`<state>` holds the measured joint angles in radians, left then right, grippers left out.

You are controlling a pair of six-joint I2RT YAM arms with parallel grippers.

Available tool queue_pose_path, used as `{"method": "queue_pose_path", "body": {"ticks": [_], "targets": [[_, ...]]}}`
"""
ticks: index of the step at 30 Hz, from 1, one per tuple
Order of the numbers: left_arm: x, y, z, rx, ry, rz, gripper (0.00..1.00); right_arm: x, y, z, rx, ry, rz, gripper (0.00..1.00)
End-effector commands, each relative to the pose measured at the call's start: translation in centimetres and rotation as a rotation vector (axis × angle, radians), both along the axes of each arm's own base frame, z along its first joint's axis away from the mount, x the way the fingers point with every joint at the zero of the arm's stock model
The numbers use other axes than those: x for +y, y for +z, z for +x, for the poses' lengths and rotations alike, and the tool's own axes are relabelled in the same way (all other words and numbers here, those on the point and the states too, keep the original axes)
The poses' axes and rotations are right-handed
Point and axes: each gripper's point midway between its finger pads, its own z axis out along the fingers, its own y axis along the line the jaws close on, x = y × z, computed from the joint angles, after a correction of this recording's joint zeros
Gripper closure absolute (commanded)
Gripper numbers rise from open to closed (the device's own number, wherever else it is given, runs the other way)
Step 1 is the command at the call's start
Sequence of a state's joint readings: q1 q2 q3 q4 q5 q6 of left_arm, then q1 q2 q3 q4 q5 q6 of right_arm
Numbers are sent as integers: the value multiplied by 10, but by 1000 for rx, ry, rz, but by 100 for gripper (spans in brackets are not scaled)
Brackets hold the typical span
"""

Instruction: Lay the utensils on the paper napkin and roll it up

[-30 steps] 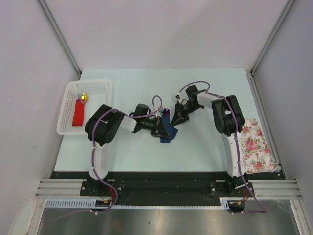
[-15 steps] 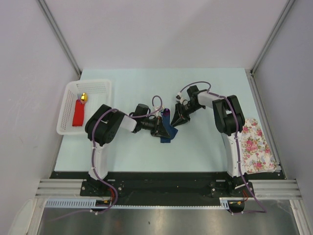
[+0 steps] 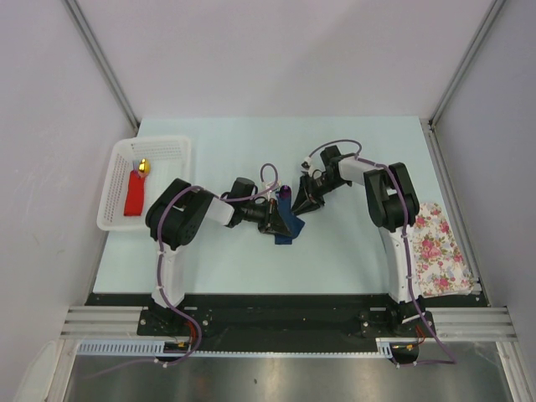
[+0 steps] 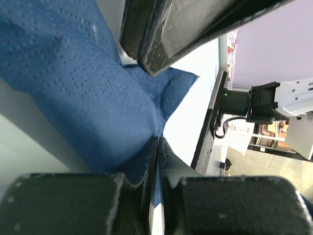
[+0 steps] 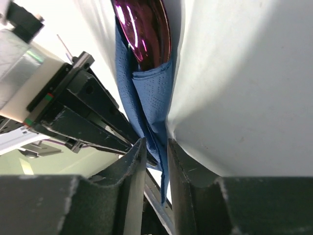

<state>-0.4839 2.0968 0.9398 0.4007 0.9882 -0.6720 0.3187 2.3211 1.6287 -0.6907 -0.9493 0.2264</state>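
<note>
While left hand [image 4: 159, 152] clenches napkin [image 4: 83, 93]: utensil [image 5: 143, 29] stays wrapped.
Right hand [image 5: 155, 149]: straddles napkin edge; grip unclear.
Change: barely any; rolling unfinished.

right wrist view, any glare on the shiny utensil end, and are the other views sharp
Right wrist view: white glare streaks on the utensil at its purple end, the table washed bright, the right gripper soft so near the lens. Left wrist view: the paper napkin is sharp enough to show its embossed dots, and the room beyond is overexposed. Top external view: even light, faint shadows, everything small.
</note>
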Motion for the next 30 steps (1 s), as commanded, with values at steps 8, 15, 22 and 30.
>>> {"method": "queue_pose_path", "body": {"ticks": [8,15,22,30], "targets": [[11,-34,8,-14,59,115,89,4,-4,0,-11,13,12,74],[11,-36,6,-4,56,116,89,4,-19,-12,-50,83,-76,79],[13,-39,6,7,65,122,90,1,-9,-3,-89,66,-100,100],[26,-57,4,55,105,161,94,12,38,12,-169,23,-31,100]]}}
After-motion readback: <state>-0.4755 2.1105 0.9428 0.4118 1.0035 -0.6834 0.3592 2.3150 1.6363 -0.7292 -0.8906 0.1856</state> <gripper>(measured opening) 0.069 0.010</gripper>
